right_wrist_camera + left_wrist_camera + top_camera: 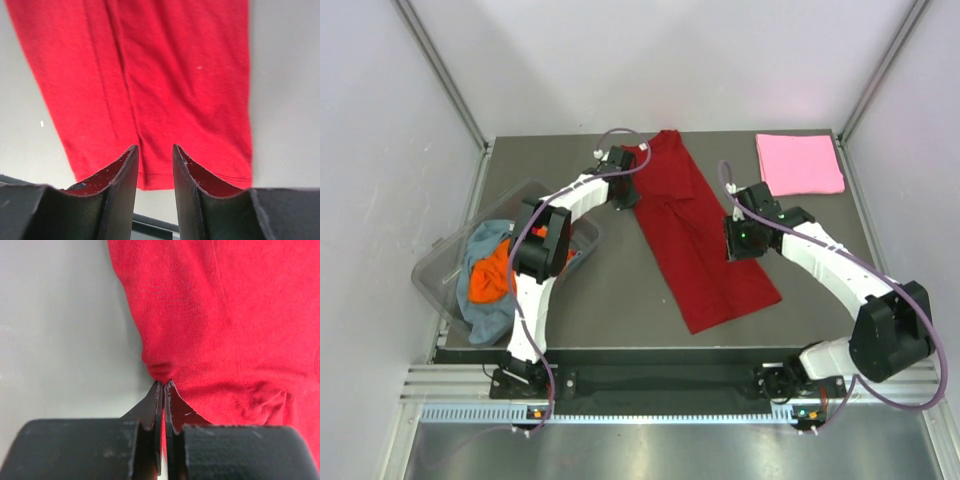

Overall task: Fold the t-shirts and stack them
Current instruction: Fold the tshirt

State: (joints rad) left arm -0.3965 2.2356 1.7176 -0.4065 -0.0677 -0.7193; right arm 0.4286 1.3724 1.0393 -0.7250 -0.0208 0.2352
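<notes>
pinching one dark red t-shirt (pixel 695 235), left pincer (pixel 164 384) clenched; right pincer (pixel 155 148) parted; one pink t-shirt (pixel 799 164) aside

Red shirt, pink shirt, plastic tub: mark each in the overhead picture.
Red shirt (pixel 695 235): top view, middle of the cloth.
Pink shirt (pixel 799 164): top view, centre of the folded square.
Plastic tub (pixel 445 250): top view, on its clear left wall.

Two arms bolted on grey slotted aluminium rail (pixel 450 380): white moulded link shells, black motor housings at jts. Left arm (pixel 532 300) & right arm (pixel 825 265) each carry a thin grey-purple cable (pixel 620 132), starting by rail. Left gripper (pixel 164 385) & right gripper (pixel 154 150): matte black tapered fingers (pixel 120 175), edges scuffed.
</notes>
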